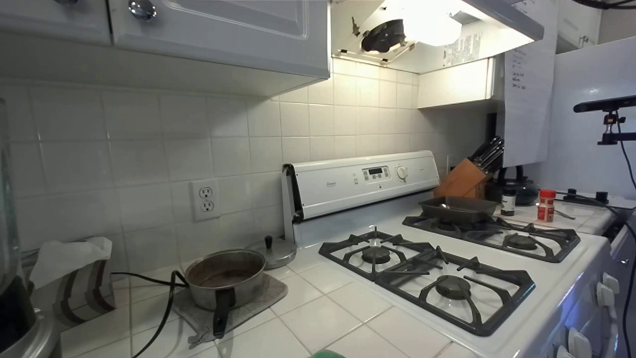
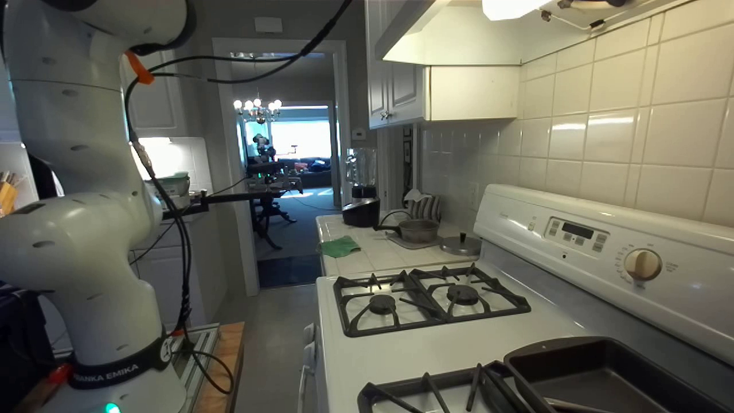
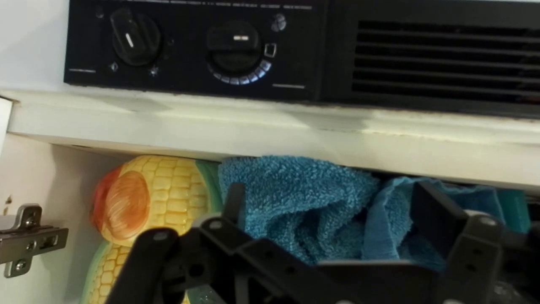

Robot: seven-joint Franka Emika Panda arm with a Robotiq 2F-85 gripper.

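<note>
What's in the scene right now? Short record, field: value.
end effector: gripper, jaws open
nearest: blue towel, behind the jaws in the wrist view
contact: cannot tell
location: open cupboard, below a black control panel
beside towel: yellow corn-shaped piece
counter: saucepan on a mat; lid with black knob next to it
stove: dark baking pan on top

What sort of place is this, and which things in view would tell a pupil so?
It looks like a kitchen, probably in a home: there is a gas stove, a metal saucepan to one side of it, and a wooden knife block.
</note>
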